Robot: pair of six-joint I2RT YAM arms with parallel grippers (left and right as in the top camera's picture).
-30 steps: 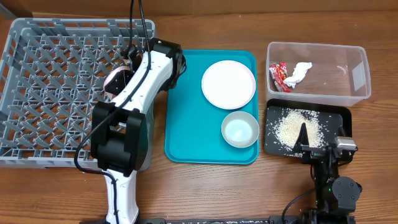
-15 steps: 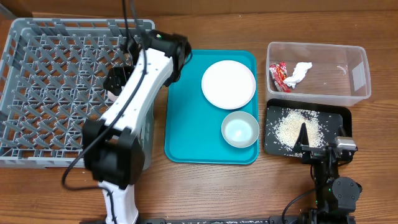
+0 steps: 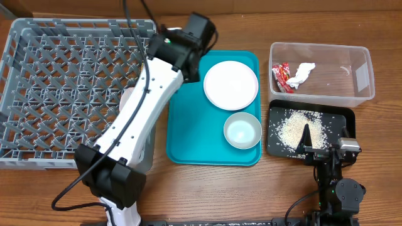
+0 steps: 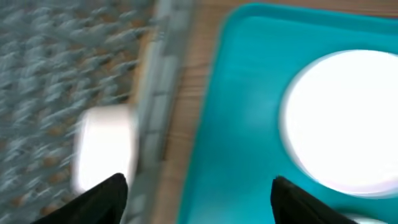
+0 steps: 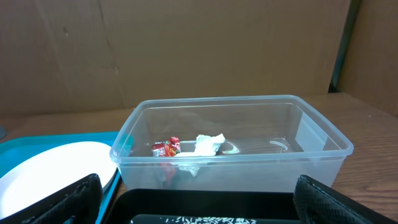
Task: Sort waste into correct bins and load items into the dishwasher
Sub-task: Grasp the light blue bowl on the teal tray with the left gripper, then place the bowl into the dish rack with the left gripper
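My left gripper (image 3: 200, 28) hangs open and empty over the gap between the grey dishwasher rack (image 3: 56, 81) and the teal tray (image 3: 188, 125). In the blurred left wrist view its jaws (image 4: 200, 199) stand wide, a small white cup (image 4: 106, 146) lies in the rack to the left, and the white plate (image 4: 342, 118) is to the right. The plate (image 3: 230, 85) and a white bowl (image 3: 242, 130) sit on the teal tray. The clear tub (image 3: 358, 75) holds a red wrapper (image 3: 281, 76) and a white napkin (image 3: 303, 73). Rice (image 3: 295, 130) lies in the black tray (image 3: 344, 116). My right gripper (image 3: 325, 139) is open at that tray's near edge.
The right wrist view looks over the black tray (image 5: 205, 202) at the clear tub (image 5: 236, 168), with the plate (image 5: 56, 165) at the left. The left arm's white links cross the rack's right side. Bare wooden table lies along the front.
The left arm swung right, from over the rack to the teal tray's upper left edge. Its jaws opened and the white cup stayed in the rack. The right arm has not moved.
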